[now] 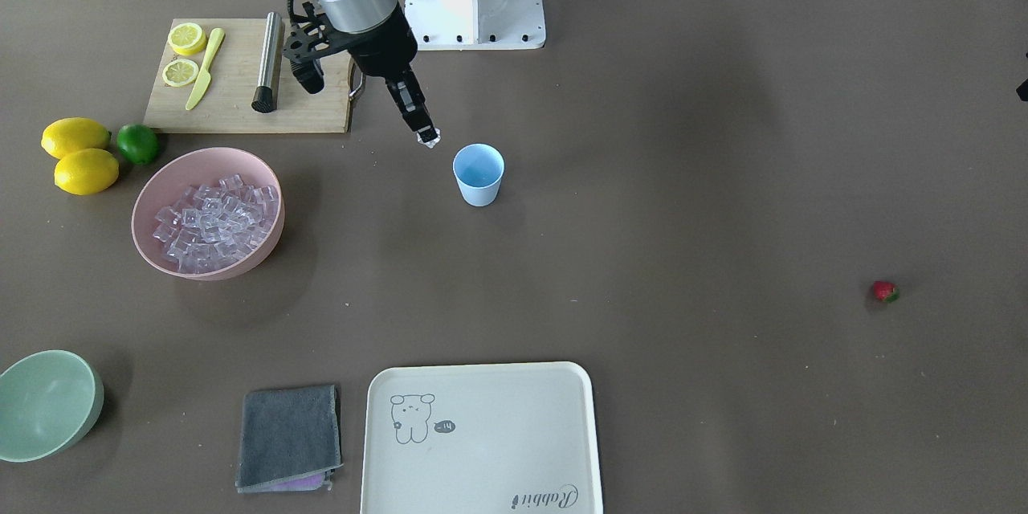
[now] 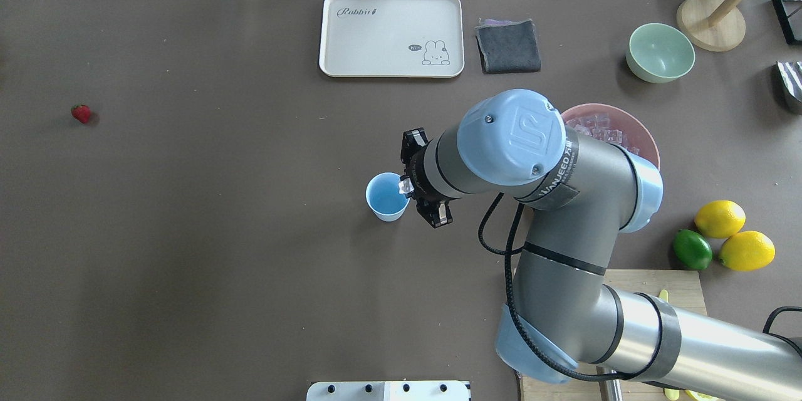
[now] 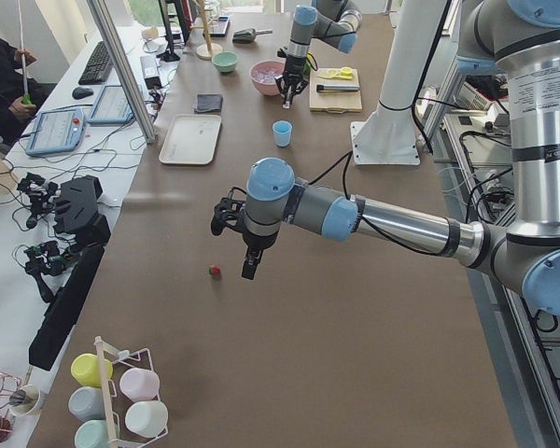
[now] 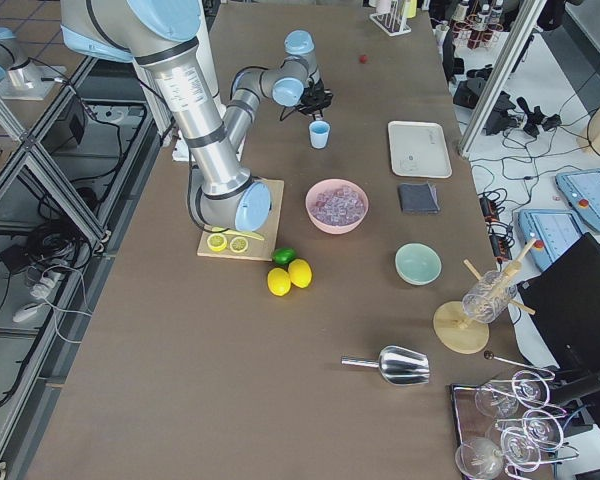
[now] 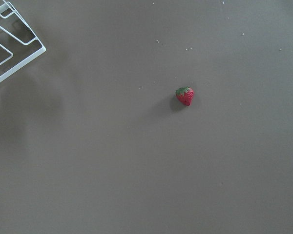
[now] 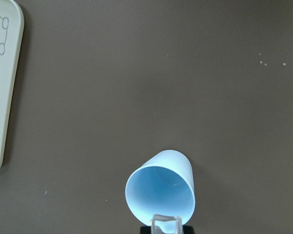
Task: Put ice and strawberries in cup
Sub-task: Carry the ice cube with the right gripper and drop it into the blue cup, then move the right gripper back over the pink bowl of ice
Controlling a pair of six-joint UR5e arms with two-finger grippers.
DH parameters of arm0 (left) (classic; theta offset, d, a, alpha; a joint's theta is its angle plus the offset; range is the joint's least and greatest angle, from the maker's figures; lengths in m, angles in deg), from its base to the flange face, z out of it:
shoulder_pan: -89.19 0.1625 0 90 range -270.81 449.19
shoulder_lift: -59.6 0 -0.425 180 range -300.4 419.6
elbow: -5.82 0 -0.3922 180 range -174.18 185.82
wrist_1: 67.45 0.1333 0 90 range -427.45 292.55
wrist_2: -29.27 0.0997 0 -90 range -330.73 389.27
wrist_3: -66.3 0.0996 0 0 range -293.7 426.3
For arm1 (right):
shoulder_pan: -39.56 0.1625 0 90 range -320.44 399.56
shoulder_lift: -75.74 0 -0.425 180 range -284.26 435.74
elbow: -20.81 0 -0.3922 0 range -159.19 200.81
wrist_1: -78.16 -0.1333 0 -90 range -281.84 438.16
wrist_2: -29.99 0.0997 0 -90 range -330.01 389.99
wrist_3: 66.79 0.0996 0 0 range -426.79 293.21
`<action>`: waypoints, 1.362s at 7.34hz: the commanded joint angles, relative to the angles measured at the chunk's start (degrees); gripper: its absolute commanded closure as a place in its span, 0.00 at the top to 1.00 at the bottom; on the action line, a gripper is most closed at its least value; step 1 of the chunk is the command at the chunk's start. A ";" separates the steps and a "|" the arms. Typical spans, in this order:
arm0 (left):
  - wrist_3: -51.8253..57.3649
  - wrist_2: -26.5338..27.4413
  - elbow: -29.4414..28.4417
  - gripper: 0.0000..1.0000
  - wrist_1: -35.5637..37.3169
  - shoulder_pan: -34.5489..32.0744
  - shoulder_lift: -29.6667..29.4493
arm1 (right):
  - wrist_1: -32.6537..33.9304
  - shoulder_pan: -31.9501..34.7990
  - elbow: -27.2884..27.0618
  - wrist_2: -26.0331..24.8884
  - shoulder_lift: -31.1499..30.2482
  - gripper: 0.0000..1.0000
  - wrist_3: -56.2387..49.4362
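Observation:
The light-blue cup (image 1: 479,174) stands upright mid-table, with nothing visible inside it; it also shows in the overhead view (image 2: 387,197) and the right wrist view (image 6: 161,190). My right gripper (image 1: 428,136) is shut on one clear ice cube (image 6: 167,224) and holds it just above and beside the cup's rim, on the pink bowl's side. The other ice cubes (image 1: 215,221) fill the pink bowl (image 1: 205,152). One red strawberry (image 1: 884,291) lies alone on the table far from the cup. My left gripper (image 3: 249,266) hovers near the strawberry (image 5: 185,96); I cannot tell whether it is open or shut.
A cutting board (image 1: 241,108) with lemon slices, a yellow knife and a metal muddler lies behind the pink bowl. Two lemons (image 1: 76,152) and a lime (image 1: 138,143) sit beside it. A pale green bowl (image 1: 44,405), a grey cloth (image 1: 289,438) and a cream tray (image 1: 482,442) line one edge.

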 commanded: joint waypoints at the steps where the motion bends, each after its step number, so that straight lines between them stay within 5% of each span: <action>1: 0.02 0.00 0.02 0.97 -0.62 -0.06 0.73 | 0.29 -0.77 4.26 -1.41 3.82 0.00 -0.25; 5: -0.07 0.00 -0.16 0.97 -0.62 -0.15 0.65 | 0.03 -2.26 8.57 -2.90 4.71 0.01 -0.34; 6: -0.16 0.00 -0.07 0.97 -0.62 -0.15 0.65 | 0.03 -2.44 8.49 -3.68 4.45 0.42 -0.52; 7: -0.24 0.09 -0.07 0.97 -0.62 -0.23 0.56 | 0.03 -2.87 8.58 -4.13 4.01 0.58 -1.91; 10: -0.33 0.00 -0.07 0.97 -0.53 -0.32 0.56 | 0.29 -2.27 8.14 -4.66 4.09 0.59 -7.42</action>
